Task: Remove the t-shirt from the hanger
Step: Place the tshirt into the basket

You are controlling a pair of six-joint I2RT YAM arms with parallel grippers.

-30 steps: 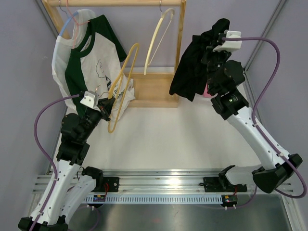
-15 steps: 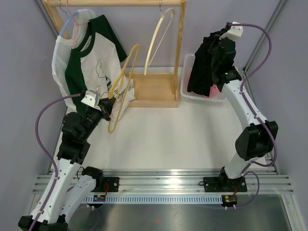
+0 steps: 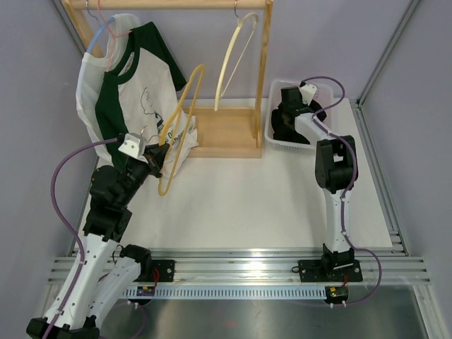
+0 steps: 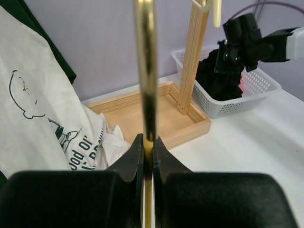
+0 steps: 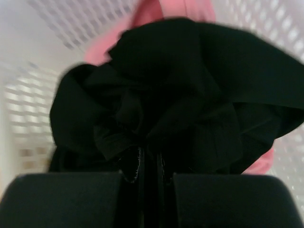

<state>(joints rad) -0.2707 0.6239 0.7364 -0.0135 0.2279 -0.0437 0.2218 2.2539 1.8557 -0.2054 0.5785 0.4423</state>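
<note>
My left gripper (image 3: 161, 152) (image 4: 147, 142) is shut on the upper part of a bare yellow hanger (image 3: 185, 106) (image 4: 145, 71), which it holds upright beside the rack. The black t-shirt (image 3: 285, 128) (image 5: 180, 85) is off that hanger and lies bunched in the white basket (image 3: 270, 116) (image 5: 28, 95) at the back right. My right gripper (image 3: 286, 104) (image 5: 148, 154) reaches down into the basket, shut on a fold of the black cloth. In the left wrist view the black t-shirt (image 4: 219, 78) fills the basket (image 4: 230, 108) under the right arm.
A wooden rack with a tray base (image 3: 222, 134) stands at the back. On it hang a white-and-green t-shirt (image 3: 120, 92) on a blue hanger and a bare cream hanger (image 3: 233, 56). Pink cloth (image 5: 161, 9) lies under the black t-shirt.
My right arm has swung the black t-shirt from high in the air down into the white basket. The left arm and its yellow hanger have stayed put.
</note>
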